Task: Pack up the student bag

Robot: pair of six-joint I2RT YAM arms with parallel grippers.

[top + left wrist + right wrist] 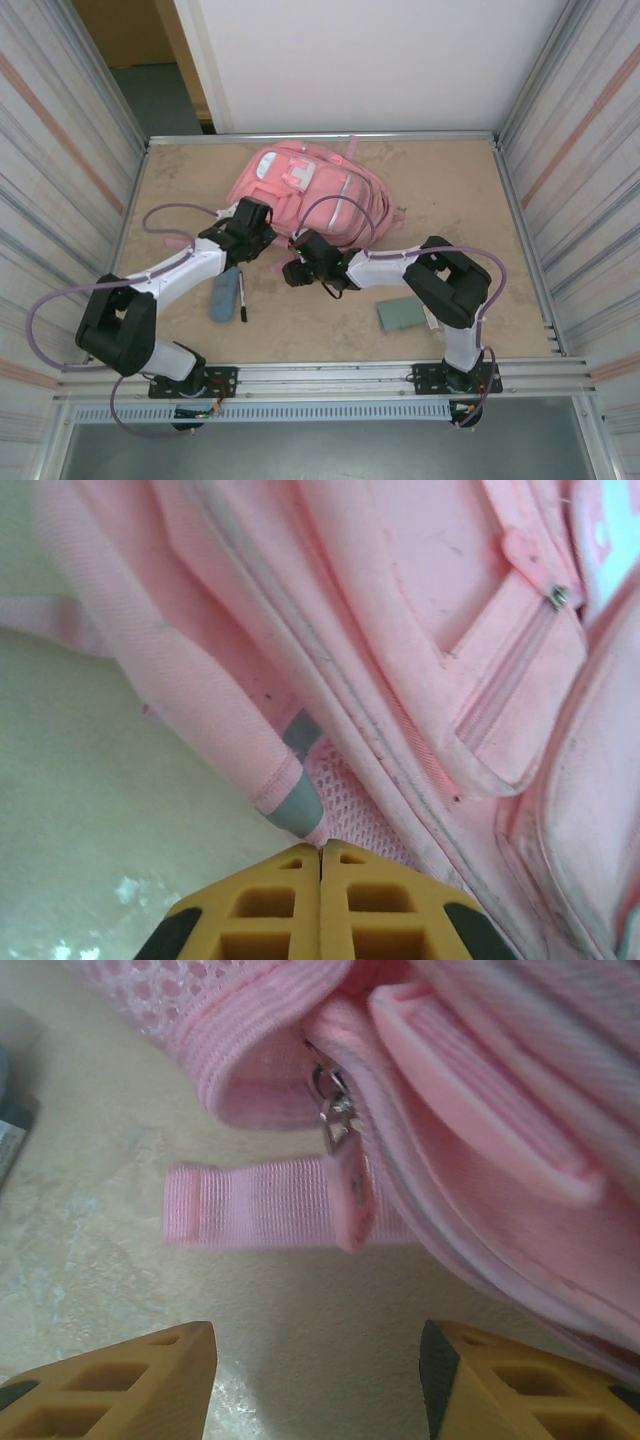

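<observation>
Plainly pink all over, the student bag [305, 190] lies flat on the table [500, 230] with its zip pockets and pale trim patches up, directly ahead of both grippers. The left gripper [320, 865] has its yellow fingers pressed together, tips right at a strip of pink mesh [345, 810] beside a grey-tipped strap [295, 805]. Whether any fabric is nipped between them cannot be told. The right gripper [318, 1360] stands part open over bare table, and just beyond its tips lies a flat webbing tab [265, 1205] hanging from a metal zip pull [335, 1120].

Both wrist views cut the bag off, so its overall outline reads from the top camera alone. From above, the arms cover the bag's near edge and the fingers themselves are too small to judge. Behind the left gripper, nearer the bases, lie a blue-grey pouch [225, 295] and a dark pen [242, 298].
</observation>
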